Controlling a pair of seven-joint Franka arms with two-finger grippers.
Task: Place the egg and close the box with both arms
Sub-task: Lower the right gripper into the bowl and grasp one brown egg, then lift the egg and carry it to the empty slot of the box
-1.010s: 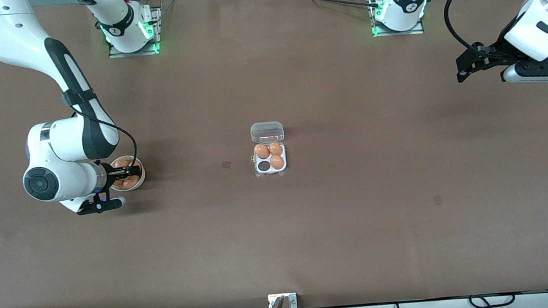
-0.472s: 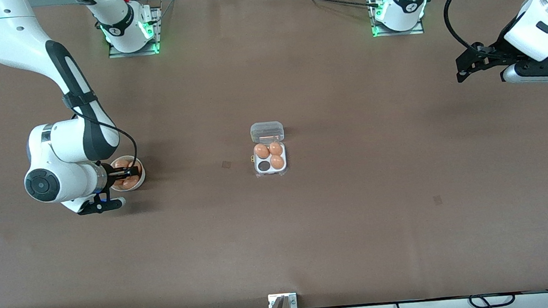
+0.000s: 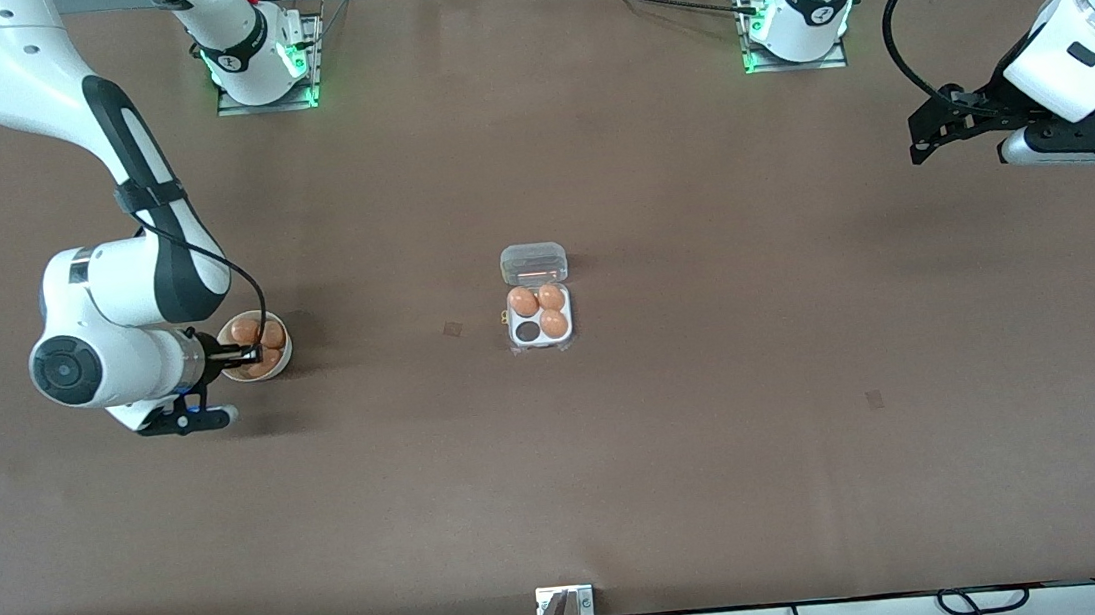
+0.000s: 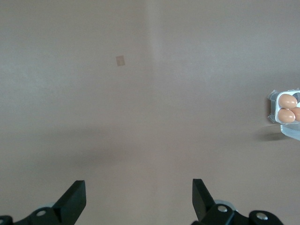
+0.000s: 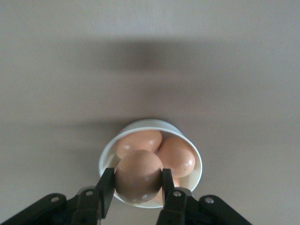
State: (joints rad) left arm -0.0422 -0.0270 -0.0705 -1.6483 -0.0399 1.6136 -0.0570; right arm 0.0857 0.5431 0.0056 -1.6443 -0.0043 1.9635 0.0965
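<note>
My right gripper (image 3: 249, 354) is shut on the egg (image 5: 138, 176) and holds it just over the round white bowl (image 3: 282, 360), which holds more eggs (image 5: 177, 156). The fingers (image 5: 106, 185) press on both sides of the egg. The box (image 3: 569, 332) stands mid-table with its clear lid (image 3: 533, 263) open. It holds three eggs (image 3: 554, 323) and one empty dark cell (image 3: 529, 330). My left gripper (image 3: 921, 143) is open and empty, waiting above the left arm's end of the table. The box's edge shows in the left wrist view (image 4: 272, 107).
A small square mark (image 3: 452, 329) lies on the brown table between the bowl and the box. Another mark (image 3: 875, 400) lies nearer the front camera toward the left arm's end. A metal fixture (image 3: 565, 602) sits at the table's near edge.
My right arm has shifted a little toward its own end of the table, its gripper still at the bowl with the egg. The left arm has barely moved.
</note>
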